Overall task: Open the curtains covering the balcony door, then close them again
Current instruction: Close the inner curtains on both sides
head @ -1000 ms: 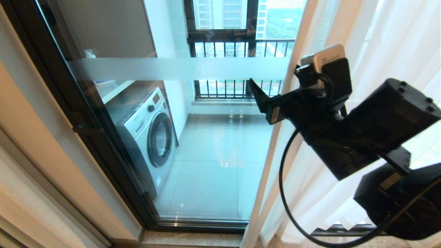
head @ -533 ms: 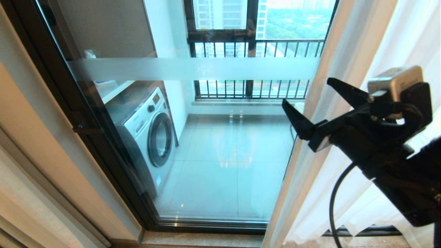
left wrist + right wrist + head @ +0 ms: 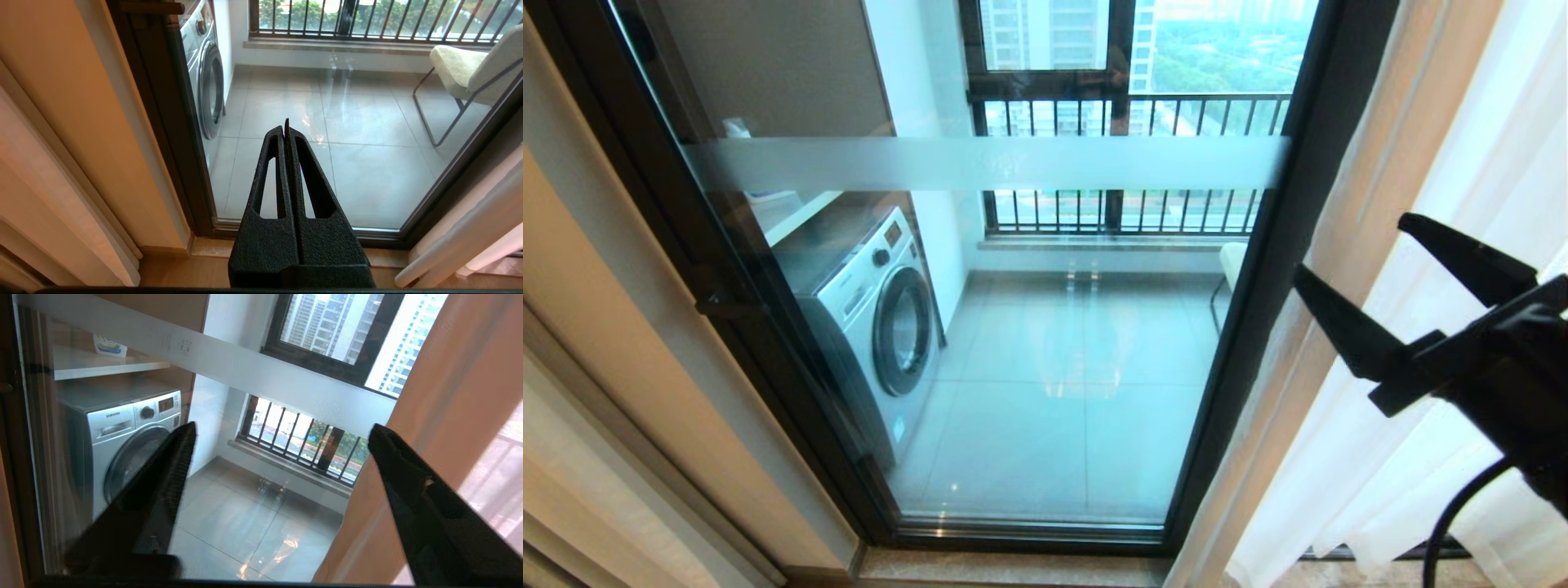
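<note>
The balcony door [image 3: 1029, 367] is a tall glass panel in a dark frame with a frosted white band [image 3: 980, 163]. The sheer curtains [image 3: 1462, 163] hang bunched at the right, and their cream edge [image 3: 1347, 343] lies just past the door's right post [image 3: 1282, 245]. In front of that edge my right gripper [image 3: 1351, 244] stands open, gripping nothing. The right wrist view shows its wide-apart fingers [image 3: 179, 457] and the curtain [image 3: 449, 396] beside the far one. My left gripper [image 3: 286, 122] is shut and empty, pointing at the lower glass [image 3: 367, 171].
Behind the glass stand a washing machine [image 3: 874, 327], a cushioned chair [image 3: 470, 69] and a black-barred railing [image 3: 1127, 204]. A beige wall [image 3: 605, 367] runs along the left of the door. A stone sill [image 3: 980, 567] lies at its foot.
My right gripper has swung to the right. The curtain's edge has slid right with it, uncovering the door's right post and more glass. The left arm has not moved.
</note>
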`<state>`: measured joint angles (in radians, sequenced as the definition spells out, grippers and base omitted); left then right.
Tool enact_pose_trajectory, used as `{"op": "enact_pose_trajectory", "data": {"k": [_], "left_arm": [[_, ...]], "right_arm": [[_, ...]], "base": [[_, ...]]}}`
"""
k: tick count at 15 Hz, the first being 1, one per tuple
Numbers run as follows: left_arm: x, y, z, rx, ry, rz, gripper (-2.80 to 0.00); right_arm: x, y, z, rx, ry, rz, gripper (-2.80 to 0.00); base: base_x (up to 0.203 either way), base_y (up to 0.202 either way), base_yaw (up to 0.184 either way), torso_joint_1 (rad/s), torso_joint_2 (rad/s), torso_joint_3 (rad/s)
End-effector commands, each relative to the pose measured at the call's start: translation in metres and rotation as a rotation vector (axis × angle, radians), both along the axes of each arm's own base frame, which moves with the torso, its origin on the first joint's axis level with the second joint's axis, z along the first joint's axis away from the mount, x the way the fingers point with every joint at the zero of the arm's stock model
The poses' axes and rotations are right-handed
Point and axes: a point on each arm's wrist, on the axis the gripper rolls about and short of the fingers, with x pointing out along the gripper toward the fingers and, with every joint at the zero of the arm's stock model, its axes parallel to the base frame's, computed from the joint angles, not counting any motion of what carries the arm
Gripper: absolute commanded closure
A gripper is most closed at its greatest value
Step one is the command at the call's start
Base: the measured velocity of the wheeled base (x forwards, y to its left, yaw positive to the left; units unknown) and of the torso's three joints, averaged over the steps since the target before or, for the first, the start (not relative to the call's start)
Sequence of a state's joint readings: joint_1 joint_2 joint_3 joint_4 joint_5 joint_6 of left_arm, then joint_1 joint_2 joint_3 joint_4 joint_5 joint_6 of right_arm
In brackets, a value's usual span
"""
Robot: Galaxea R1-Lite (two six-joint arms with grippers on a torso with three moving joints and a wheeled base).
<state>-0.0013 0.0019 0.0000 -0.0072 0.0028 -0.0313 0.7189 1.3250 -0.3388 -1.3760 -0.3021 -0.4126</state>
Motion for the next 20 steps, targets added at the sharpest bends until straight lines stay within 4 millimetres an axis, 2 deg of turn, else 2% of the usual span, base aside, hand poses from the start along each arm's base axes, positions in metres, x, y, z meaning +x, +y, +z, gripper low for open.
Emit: {"op": "enact_pose_trajectory", "data": {"k": [1,4,7,13,18,20], "left_arm": [[0.000,0.000,0.000,-0.001,-0.001,0.002,0.00],[0.000,0.000,0.000,-0.001,-0.001,0.000,0.00],[0.000,0.000,0.000,-0.001,-0.001,0.001,0.00],[0.000,0.000,0.000,-0.001,-0.001,0.000,0.00],[0.000,0.000,0.000,-0.001,-0.001,0.002,0.00],[0.000,0.000,0.000,-0.001,-0.001,0.000,0.00]], "right_arm": [[-0.012,-0.015,0.006,0.024,-0.029,-0.019,0.00],[-0.018,-0.029,0.001,0.017,-0.022,-0.065,0.00],[-0.022,-0.050,0.006,0.040,-0.064,-0.172,0.00],[-0.059,-0.095,0.007,0.056,-0.178,-0.420,0.00],[-0.099,-0.111,-0.023,0.040,-0.168,-0.489,0.00],[-0.109,-0.113,-0.034,0.011,-0.114,-0.505,0.00]], "base": [[0.000,0.000,0.000,0.000,0.00,0.000],[0.000,0.000,0.000,0.000,0.00,0.000],[0.000,0.000,0.000,0.000,0.00,0.000],[0.000,0.000,0.000,0.000,0.00,0.000],[0.000,0.000,0.000,0.000,0.00,0.000],[0.000,0.000,0.000,0.000,0.00,0.000]]}}
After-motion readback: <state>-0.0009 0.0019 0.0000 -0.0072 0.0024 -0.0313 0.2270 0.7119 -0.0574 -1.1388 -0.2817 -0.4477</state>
